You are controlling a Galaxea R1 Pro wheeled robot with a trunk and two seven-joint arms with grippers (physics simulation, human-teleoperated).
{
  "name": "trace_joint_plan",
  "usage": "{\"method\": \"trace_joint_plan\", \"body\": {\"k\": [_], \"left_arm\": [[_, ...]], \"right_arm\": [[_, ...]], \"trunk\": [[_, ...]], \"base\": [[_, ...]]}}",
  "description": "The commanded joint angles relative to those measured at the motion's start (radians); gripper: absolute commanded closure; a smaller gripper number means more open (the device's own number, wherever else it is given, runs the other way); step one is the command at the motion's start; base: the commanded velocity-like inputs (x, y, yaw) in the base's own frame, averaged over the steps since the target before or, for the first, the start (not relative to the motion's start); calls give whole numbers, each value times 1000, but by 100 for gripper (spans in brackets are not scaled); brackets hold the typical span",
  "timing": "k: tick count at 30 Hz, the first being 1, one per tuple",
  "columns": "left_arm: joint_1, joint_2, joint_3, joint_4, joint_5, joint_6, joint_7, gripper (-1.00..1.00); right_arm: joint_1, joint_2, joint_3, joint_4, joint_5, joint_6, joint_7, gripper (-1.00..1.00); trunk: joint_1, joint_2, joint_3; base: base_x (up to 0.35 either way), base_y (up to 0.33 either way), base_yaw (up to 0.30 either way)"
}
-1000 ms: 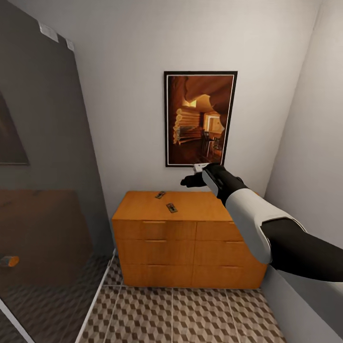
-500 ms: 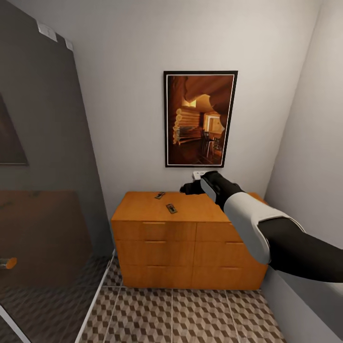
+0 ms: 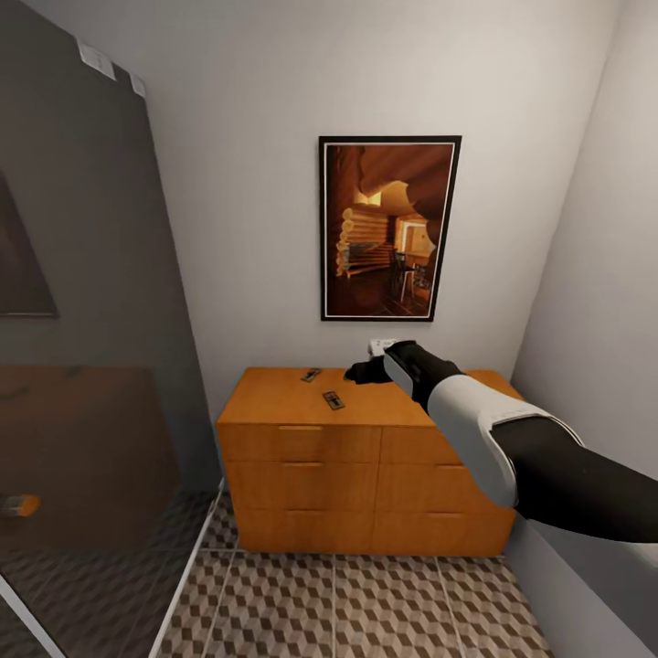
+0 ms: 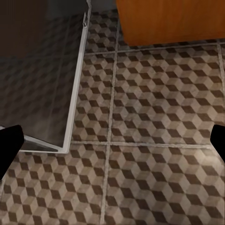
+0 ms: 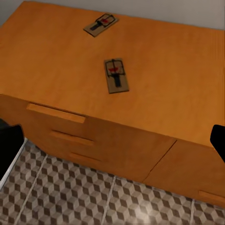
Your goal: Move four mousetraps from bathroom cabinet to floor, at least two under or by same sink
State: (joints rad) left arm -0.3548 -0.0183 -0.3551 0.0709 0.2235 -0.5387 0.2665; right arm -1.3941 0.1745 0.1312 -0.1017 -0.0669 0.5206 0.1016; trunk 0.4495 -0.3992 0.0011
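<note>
Two mousetraps lie on the top of the orange cabinet (image 3: 302, 402), one mousetrap (image 3: 333, 399) nearer the front edge and the other mousetrap (image 3: 311, 375) further back toward the wall, well apart from each other; both sit just left of centre in the head view. The step in hand looks like the reach for a pickup; the right gripper (image 3: 364, 372) hangs above the cabinet top, right of the traps, touching neither. In the right wrist view its dark fingers (image 5: 10, 149) sit at the frame's two side edges, spread wide with nothing between them; the nearer trap lies mid-frame. The next move likely calls for sliding left and descending onto that flat slab; its thinness may make the pinch awkward. The right arm stretches forward from the lower right of the head view, forearm roughly level. The left gripper (image 4: 112, 140) points down at the bathroom floor (image 4: 154, 117), fingers likewise wide and empty.
</note>
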Motion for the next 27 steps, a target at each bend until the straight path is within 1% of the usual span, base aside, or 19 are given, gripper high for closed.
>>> {"method": "trace_joint_plan", "body": {"k": [1, 13, 16, 19, 27], "left_arm": [[-1, -1, -8, 4, 7, -5, 2, -100], [-1, -1, -8, 4, 7, -6, 2, -100], [-1, -2, -8, 4, 7, -6, 2, -100], [-1, -2, -8, 4, 7, -5, 2, -100], [-1, -1, -8, 4, 7, -6, 2, -100]], "right_arm": [[0, 0, 8, 3, -7, 3, 0, -100], [3, 0, 8, 24, -7, -3, 1, -100], [4, 0, 8, 26, -7, -17, 1, -100], [5, 0, 8, 43, -7, -50, 1, -100], [9, 0, 8, 71, -7, -74, 1, -100]], "trunk": [[0, -1, 0], [0, -1, 0], [0, -1, 0], [0, -1, 0], [0, -1, 0]], "base": [[29, 131, 0], [11, 32, 0], [1, 2, 0], [0, 0, 0], [0, 0, 0]]}}
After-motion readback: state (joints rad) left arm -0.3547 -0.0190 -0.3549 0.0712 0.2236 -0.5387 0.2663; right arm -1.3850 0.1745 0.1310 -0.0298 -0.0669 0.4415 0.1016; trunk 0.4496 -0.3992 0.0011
